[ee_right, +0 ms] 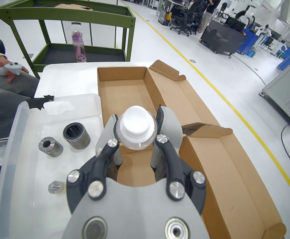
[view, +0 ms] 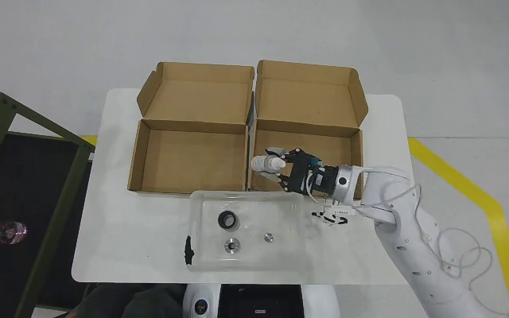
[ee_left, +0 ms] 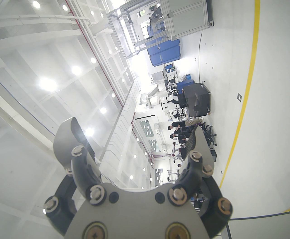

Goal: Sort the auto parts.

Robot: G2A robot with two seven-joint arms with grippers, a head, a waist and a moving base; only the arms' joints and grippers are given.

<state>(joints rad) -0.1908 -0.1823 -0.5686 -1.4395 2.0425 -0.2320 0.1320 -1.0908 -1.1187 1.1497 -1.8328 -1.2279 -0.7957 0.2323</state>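
Note:
My right gripper (ee_right: 137, 115) (view: 280, 168) is shut on a white round stepped part (ee_right: 136, 126) (view: 267, 164). It holds the part above the near left corner of the right cardboard box (view: 342, 147) (ee_right: 226, 181). The left cardboard box (view: 187, 159) (ee_right: 122, 95) lies beside it with a bare floor. A clear plastic tray (view: 203, 208) (ee_right: 20, 126) at the table's front holds a black-lined bearing (view: 229, 219) (ee_right: 76, 137), a steel bushing (view: 232, 246) (ee_right: 50, 147) and a small metal piece (view: 269, 236) (ee_right: 55, 187). My left gripper (ee_left: 131, 131) is open with nothing in it, pointing up into the room.
Both boxes have their lids folded back toward the far side of the white table (view: 111, 230). A green cart (ee_right: 68, 13) with a pink bottle (ee_right: 78, 47) stands off the table's left end. A piece of black tape (view: 188, 253) sits on the tray's near corner.

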